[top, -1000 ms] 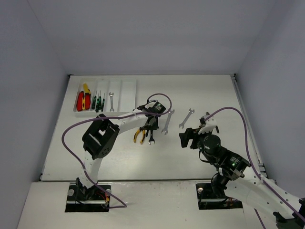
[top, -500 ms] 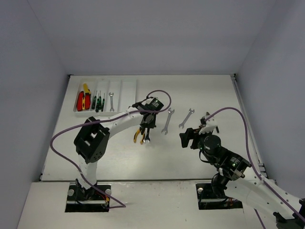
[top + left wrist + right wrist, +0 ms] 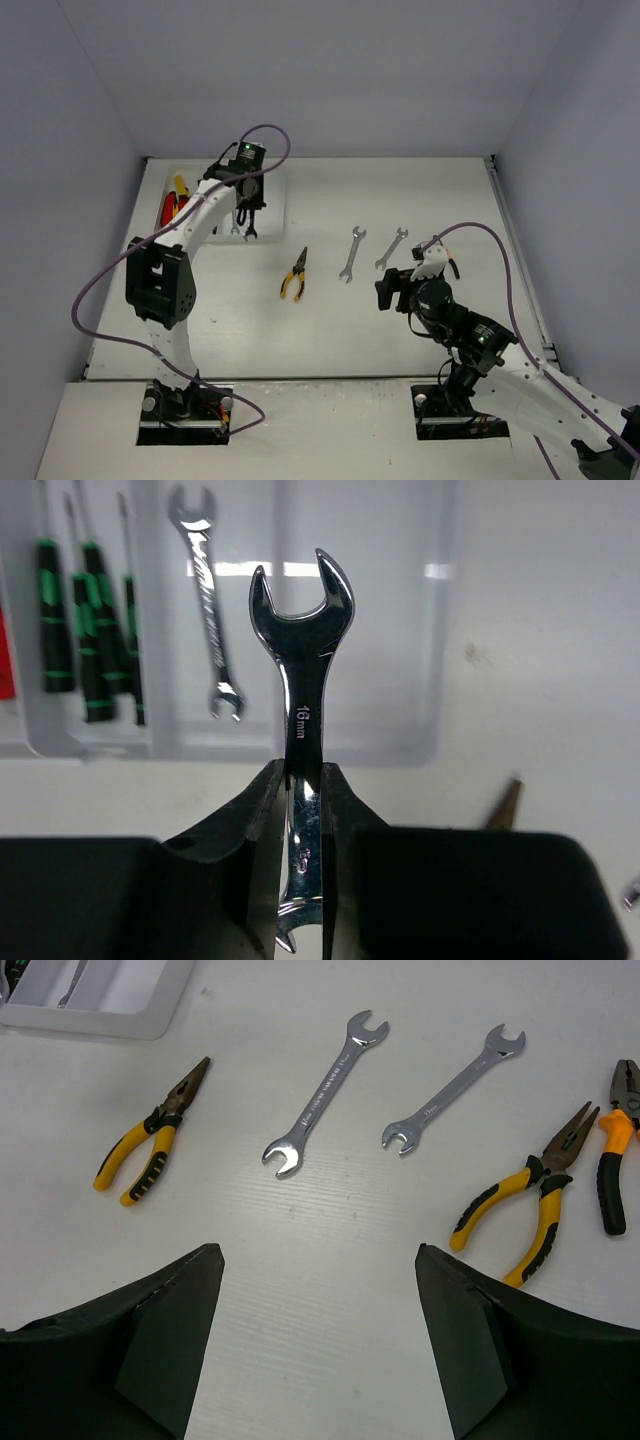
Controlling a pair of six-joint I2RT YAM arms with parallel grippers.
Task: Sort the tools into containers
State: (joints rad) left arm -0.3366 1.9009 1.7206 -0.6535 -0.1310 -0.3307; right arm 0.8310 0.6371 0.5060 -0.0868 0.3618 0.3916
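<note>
Silver wrench (image 3: 300, 680), marked 16mm, is clamped by its shank between the left gripper (image 3: 246, 222) fingers (image 3: 258, 820), with the open-end head projecting beyond the fingertips. One second ago this gripper was at mid-worktop, beside the yellow-handled pliers (image 3: 294, 275), with a wrench lying next to them. It is now over the white tray (image 3: 270, 205) at the far-left corner of the worktop, and the pliers lie alone.

In the left wrist view the held wrench lines up with the divider beside the tray wrench (image 3: 210, 610). Which of the two adjoining compartments it is over cannot be determined. The green-handled screwdrivers (image 3: 90, 630) occupy the next compartment toward the left edge. Red and yellow handles (image 3: 174, 208) fill the outermost compartment.

The right gripper (image 3: 320, 1360) sits toward the near-right side of the worktop, in nearly the same position as one second ago, with its jaws wide apart and holding nothing.

Items on the open worktop, unchanged:
- Longer wrench (image 3: 325, 1095) and shorter wrench (image 3: 455, 1085), side by side near the centre.
- Second yellow-handled pliers (image 3: 525, 1205) and orange-handled pliers (image 3: 615, 1150), toward the right edge.
</note>
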